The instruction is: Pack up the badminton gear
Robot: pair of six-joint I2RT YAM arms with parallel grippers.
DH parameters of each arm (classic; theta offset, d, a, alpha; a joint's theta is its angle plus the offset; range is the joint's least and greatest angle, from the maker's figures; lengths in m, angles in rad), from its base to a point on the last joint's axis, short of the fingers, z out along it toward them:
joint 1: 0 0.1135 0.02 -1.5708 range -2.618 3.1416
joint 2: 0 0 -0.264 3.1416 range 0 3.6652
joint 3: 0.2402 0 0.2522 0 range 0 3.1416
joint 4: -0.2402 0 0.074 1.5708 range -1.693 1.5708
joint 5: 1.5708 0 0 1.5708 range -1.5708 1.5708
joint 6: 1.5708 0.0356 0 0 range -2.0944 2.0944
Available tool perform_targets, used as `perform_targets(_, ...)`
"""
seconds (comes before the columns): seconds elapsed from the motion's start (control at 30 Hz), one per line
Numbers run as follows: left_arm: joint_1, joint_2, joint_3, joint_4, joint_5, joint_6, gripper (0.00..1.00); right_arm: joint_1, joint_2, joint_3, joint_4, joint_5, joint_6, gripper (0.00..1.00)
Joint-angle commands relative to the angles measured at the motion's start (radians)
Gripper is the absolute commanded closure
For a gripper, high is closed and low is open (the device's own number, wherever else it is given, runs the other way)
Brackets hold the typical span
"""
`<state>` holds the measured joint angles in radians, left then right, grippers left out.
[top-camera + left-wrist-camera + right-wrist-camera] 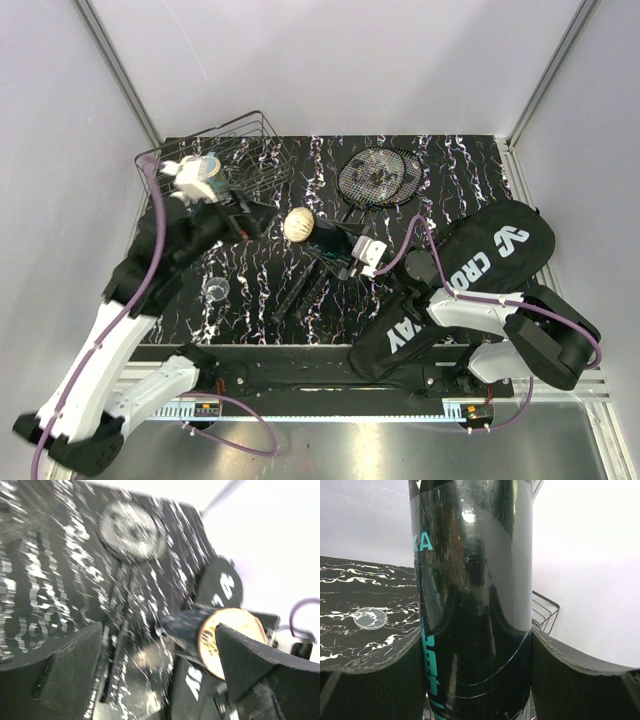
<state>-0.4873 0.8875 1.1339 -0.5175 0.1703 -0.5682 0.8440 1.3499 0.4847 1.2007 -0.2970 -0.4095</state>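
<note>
Right wrist — fingers (375, 680) clamping black tube (475, 605), arm (470, 312) stretched left

Rackets (380, 177) behind tube (318, 236) — bag (492, 258) right, basket (250, 150) left.

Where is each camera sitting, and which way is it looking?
Top external: above and behind the bases, looking down on the table; the left arm and right arm show.
Left wrist: on the left arm, looking across at the rackets and bag; the open left gripper frames the bottom.
Right wrist: on the right arm, looking straight at the tube; the right gripper clamps it.
Shared: top and left wrist both show rackets, bag and tube end.
</note>
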Motion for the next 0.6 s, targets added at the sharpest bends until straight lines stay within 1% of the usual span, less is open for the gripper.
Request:
perform_targets(0.0, 0.029, -0.111, -0.051, -0.057, -0.397, -0.061, 0.01, 0.006, -0.005, 0.011, 0.056, 0.035, 0.034, 0.59)
perform_targets(0.03, 0.029, -0.105, -0.052, -0.097, -0.552, -0.074, 0.01, 0.006, -0.006, 0.009, 0.056, 0.038, 0.032, 0.59)
perform_targets(0.1, 0.038, -0.07, -0.056, -0.198, -0.694, -0.114, 0.01, 0.006, -0.009, 0.008, 0.057, 0.041, 0.032, 0.58)
perform_targets(0.13, 0.053, -0.006, -0.056, -0.206, -0.727, -0.107, 0.01, 0.007, -0.011, 0.008, 0.059, 0.039, 0.032, 0.59)
perform_targets(0.2, 0.098, 0.074, -0.051, -0.2, -0.692, -0.055, 0.01, 0.006, -0.011, 0.006, 0.062, 0.039, 0.034, 0.59)
perform_targets(0.23, 0.108, 0.164, -0.048, -0.194, -0.654, -0.039, 0.01, 0.006, -0.011, 0.006, 0.062, 0.039, 0.035, 0.59)
perform_targets(0.27, 0.13, 0.212, -0.034, -0.191, -0.644, -0.021, 0.01, 0.006, -0.012, 0.006, 0.062, 0.041, 0.034, 0.59)
perform_targets(0.3, 0.141, 0.256, -0.023, -0.187, -0.643, -0.019, 0.01, 0.006, -0.014, 0.005, 0.062, 0.044, 0.034, 0.59)
perform_targets(0.33, 0.147, 0.34, -0.014, -0.174, -0.646, -0.015, 0.01, 0.006, -0.015, 0.003, 0.062, 0.042, 0.032, 0.59)
perform_targets(0.4, 0.168, 0.419, 0.001, -0.13, -0.646, -0.012, 0.01, 0.006, -0.021, -0.001, 0.062, 0.047, 0.026, 0.59)
perform_targets(0.43, 0.17, 0.495, 0.006, -0.113, -0.663, -0.01, 0.01, 0.007, -0.024, -0.003, 0.06, 0.05, 0.025, 0.59)
perform_targets(0.5, 0.184, 0.579, 0.036, -0.116, -0.686, -0.044, 0.01, 0.007, -0.026, -0.005, 0.059, 0.059, 0.017, 0.58)
perform_targets(0.53, 0.188, 0.653, 0.059, -0.118, -0.695, -0.064, 0.01, 0.007, -0.026, -0.005, 0.059, 0.058, 0.017, 0.58)
perform_targets(0.57, 0.208, 0.691, 0.067, -0.119, -0.684, -0.1, 0.01, 0.006, -0.028, -0.005, 0.059, 0.059, 0.017, 0.58)
